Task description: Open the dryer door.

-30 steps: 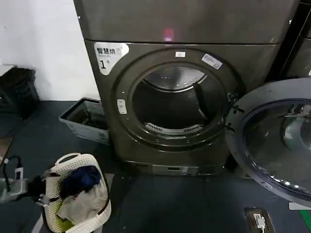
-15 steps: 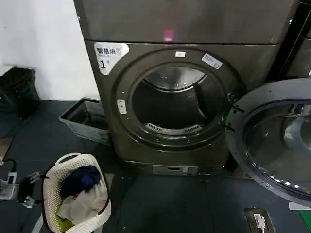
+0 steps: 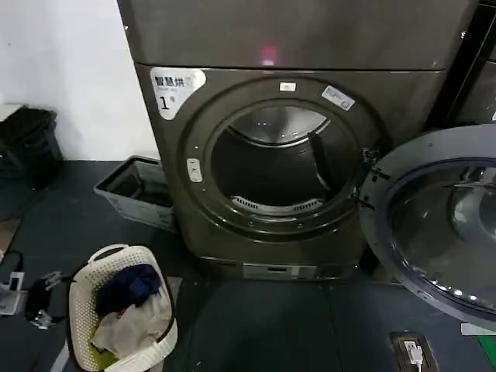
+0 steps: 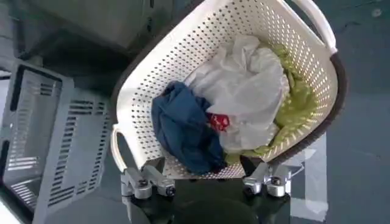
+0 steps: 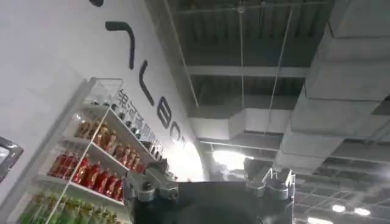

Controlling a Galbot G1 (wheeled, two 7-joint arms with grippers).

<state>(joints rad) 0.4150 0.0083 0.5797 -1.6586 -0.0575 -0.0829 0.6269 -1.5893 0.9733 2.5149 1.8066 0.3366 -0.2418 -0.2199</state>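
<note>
The dryer (image 3: 271, 163) stands with its dryer door (image 3: 442, 225) swung fully open to its right. Left hand (image 4: 207, 185) spread, beside the laundry basket (image 4: 183, 55). Right hand (image 5: 210, 187) spread, pointing at the ceiling.

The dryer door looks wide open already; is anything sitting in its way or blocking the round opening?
Nothing visible does. The dryer door hangs swung out to the right of the dryer, and the round opening shows bare drum. The laundry basket sits on the floor well to the left, by the left gripper.
</note>
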